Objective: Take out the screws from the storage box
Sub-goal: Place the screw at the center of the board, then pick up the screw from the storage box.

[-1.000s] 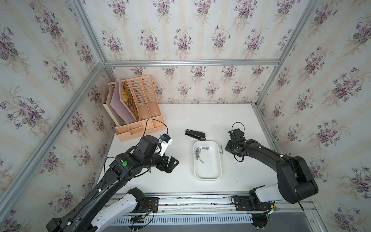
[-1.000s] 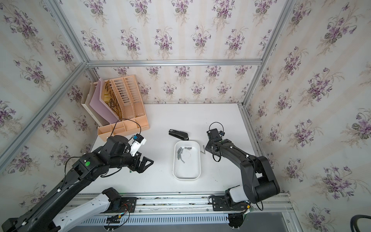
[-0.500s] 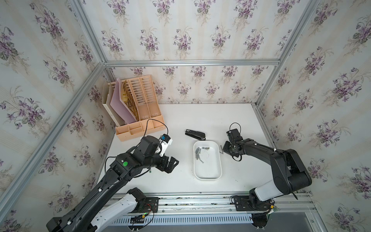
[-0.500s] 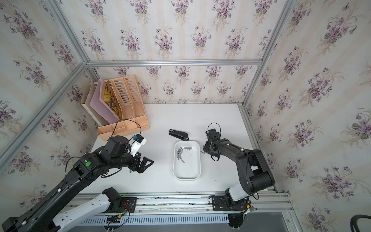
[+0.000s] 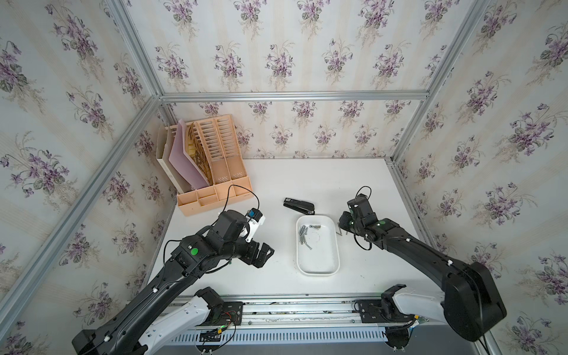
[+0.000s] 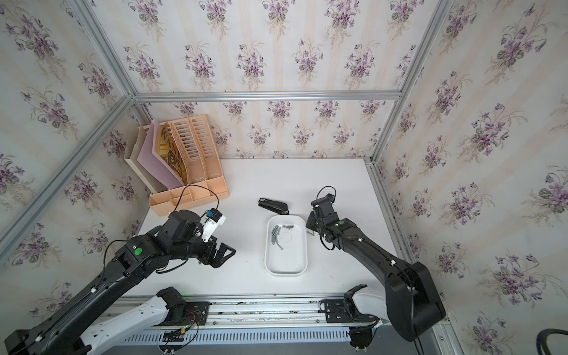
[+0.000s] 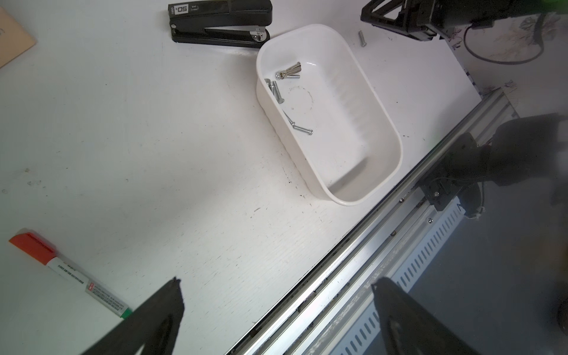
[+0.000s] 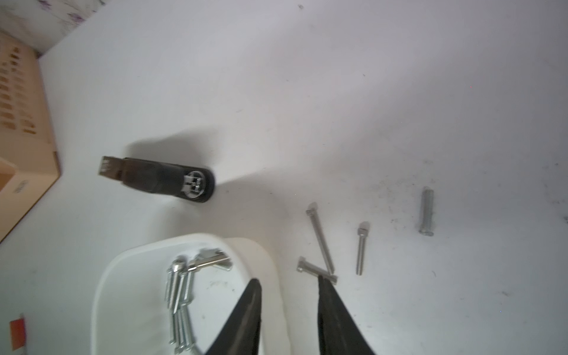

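Note:
The white storage box (image 5: 319,258) (image 6: 287,258) sits near the table's front, with several screws (image 5: 302,235) (image 6: 275,235) (image 7: 278,92) (image 8: 179,292) bunched in its far left part. More screws (image 8: 321,239) (image 5: 339,230) lie loose on the table just right of the box. My right gripper (image 8: 288,278) (image 5: 344,222) is open and empty, hanging over the box's right rim (image 8: 258,249). One of its fingers is over the inside, and the other is at the end of a loose screw (image 8: 316,270). My left gripper (image 7: 278,279) (image 5: 267,253) hangs wide open and empty, left of the box.
A black stapler (image 5: 299,206) (image 7: 219,21) (image 8: 159,179) lies just behind the box. A peach file organizer (image 5: 212,172) stands at the back left. An orange-capped marker (image 7: 67,273) lies beside my left gripper. The metal rail (image 7: 368,246) runs along the table's front edge.
My right gripper has shifted left to the box's right rim, and its jaws have gone from shut to parted. The left arm has not moved.

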Robot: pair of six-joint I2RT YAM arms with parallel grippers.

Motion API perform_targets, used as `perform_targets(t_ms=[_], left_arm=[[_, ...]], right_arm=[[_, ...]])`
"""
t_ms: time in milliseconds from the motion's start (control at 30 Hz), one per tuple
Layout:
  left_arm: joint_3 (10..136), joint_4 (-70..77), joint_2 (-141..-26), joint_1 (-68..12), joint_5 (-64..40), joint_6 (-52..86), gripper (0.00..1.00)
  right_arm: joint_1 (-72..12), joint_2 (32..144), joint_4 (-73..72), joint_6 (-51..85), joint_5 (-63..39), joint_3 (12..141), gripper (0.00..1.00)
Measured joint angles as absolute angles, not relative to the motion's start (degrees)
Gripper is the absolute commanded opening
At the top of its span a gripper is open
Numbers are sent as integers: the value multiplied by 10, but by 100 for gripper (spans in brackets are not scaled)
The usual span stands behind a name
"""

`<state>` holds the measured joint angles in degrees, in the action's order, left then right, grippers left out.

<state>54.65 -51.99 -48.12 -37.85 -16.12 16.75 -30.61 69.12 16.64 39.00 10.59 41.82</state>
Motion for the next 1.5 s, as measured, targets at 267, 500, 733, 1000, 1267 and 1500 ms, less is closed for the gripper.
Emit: perform_targets(t_ms=[267,500,733,1000,1267,1500], left_arm=[[536,-509,-484,-378,-170,170,99],[533,-503,-480,-378,-176,171,99],[533,-502,-469,-380,-183,171,99],[529,-502,-473,-381,-182,174,99],[529,-502,-467,-382,-182,177,99],[528,-502,-467,-384,-180,180,99]], right_arm=[[-425,693,148,374,170,438,30],[-439,793,116,371,135,456,32],[-447,870,98,371,92,489,31],[-449,957,102,371,54,537,27],[-449,997,114,371,40,556,25],[-449,1013,130,371,43,569,24]])
